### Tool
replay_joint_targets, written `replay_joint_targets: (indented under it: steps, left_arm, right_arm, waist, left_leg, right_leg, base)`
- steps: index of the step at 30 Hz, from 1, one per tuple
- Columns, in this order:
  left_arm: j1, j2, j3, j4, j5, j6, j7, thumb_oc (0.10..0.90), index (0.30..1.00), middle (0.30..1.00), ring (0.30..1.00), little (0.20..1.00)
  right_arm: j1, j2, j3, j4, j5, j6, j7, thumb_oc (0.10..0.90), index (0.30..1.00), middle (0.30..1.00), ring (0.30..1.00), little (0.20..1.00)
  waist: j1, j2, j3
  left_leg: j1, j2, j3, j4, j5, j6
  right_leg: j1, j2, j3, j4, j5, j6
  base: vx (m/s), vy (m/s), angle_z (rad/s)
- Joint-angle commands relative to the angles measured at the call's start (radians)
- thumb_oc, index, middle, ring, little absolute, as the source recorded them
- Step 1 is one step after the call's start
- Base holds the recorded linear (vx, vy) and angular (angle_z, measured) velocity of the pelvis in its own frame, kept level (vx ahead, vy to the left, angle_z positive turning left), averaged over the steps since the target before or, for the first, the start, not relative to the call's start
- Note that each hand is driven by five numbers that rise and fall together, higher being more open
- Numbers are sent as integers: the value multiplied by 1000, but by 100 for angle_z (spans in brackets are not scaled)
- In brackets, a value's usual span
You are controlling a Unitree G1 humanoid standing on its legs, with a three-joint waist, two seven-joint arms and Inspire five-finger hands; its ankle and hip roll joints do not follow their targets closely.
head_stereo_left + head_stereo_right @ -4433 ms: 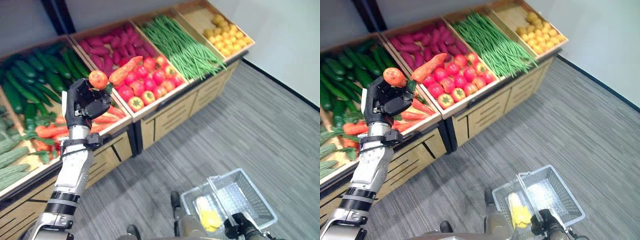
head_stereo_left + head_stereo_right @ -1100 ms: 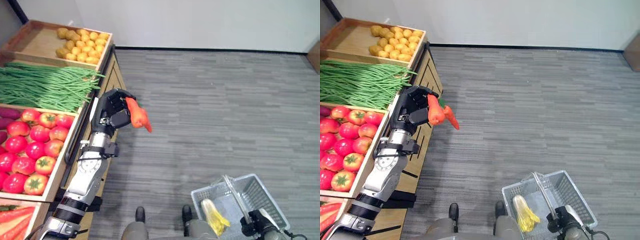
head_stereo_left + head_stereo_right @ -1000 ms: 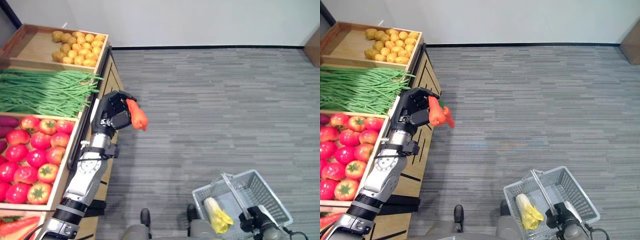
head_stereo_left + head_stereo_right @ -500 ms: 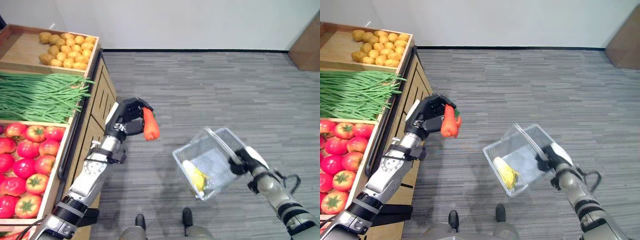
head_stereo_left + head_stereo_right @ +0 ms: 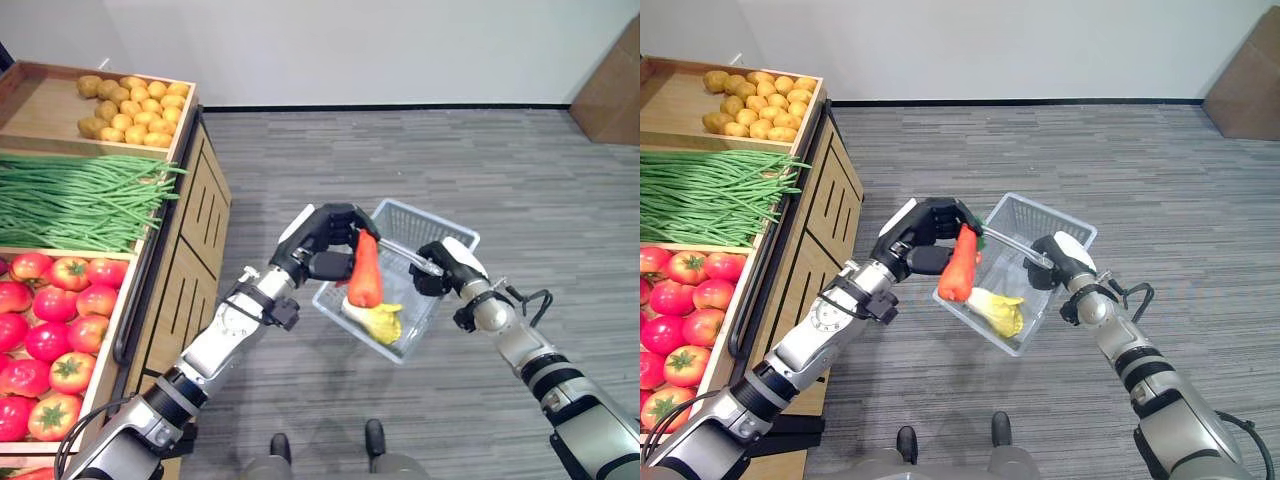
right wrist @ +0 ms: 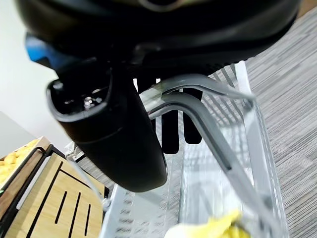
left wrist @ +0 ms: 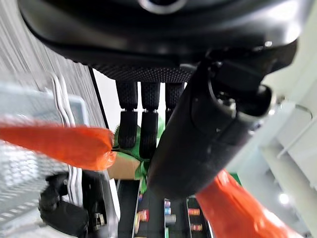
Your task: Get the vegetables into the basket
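My left hand [image 5: 325, 232] is shut on two orange carrots [image 5: 365, 272] that hang tip down over the near rim of the wire basket [image 5: 425, 222]. In the left wrist view one carrot [image 7: 59, 145] shows on each side of my curled fingers [image 7: 141, 129]. My right hand [image 5: 447, 266] is shut on the basket's handle [image 6: 198, 106] and holds the basket in the air at mid-scene. A yellow-green leafy vegetable [image 5: 380, 320] lies inside the basket, just below the carrots.
A wooden produce stand [image 5: 190, 215] runs along the left, with bins of potatoes [image 5: 125, 97], green beans [image 5: 80, 200] and tomatoes [image 5: 50, 320]. Grey carpet [image 5: 450, 150] stretches to the right, with a brown box [image 5: 612, 90] at the far right corner.
My left hand swung right with the carrots, from beside the stand to over the basket. My right hand lifted the basket up and brought it in under the carrots.
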Motion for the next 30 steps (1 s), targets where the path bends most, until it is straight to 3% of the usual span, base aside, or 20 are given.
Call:
replay_joint_targets:
  steps: [1,7,15,24,30]
  left_arm:
    - [-117,-66,-37,73,52,-62,13,400,300,300,300,300]
    - [-120,-105,-77,158,125,-43,19,400,300,300,300,300]
    - [-104,-129,-110,302,322,-38,47,400,300,300,300,300]
    - [-91,-145,-70,504,561,-12,138,400,300,300,300,300]
    - [-86,-154,-26,624,643,13,189,400,300,300,300,300]
  right_arm:
    - [-205,6,-16,-85,71,-84,-91,400,300,300,300,300]
    - [-185,32,-25,-199,92,-93,-85,400,300,300,300,300]
    - [-104,58,-59,-403,152,-129,-56,400,300,300,300,300]
    - [6,87,-59,-610,269,-168,11,400,300,300,300,300]
    - [37,92,-27,-702,307,-178,46,400,300,300,300,300]
  waist:
    - [0,-28,-124]
    - [-13,-26,-128]
    - [-28,-27,-128]
    - [-38,-35,-129]
    - [-39,-37,-130]
  left_leg:
    - [-26,53,22,0,-5,-68]
    - [-22,51,32,0,-9,-65]
    - [-18,48,51,0,-16,-62]
    - [-14,51,69,0,-16,-64]
    - [-9,55,75,0,-13,-69]
  right_leg:
    - [-5,-34,-69,7,17,55]
    - [-9,-36,-60,8,21,58]
    - [-21,-38,-48,12,29,64]
    - [-30,-36,-38,19,30,66]
    - [-28,-34,-40,19,30,65]
  base:
    - [12,9,-3]
    - [4,5,-10]
    - [5,11,-8]
    - [1,2,0]
    - [3,-4,-2]
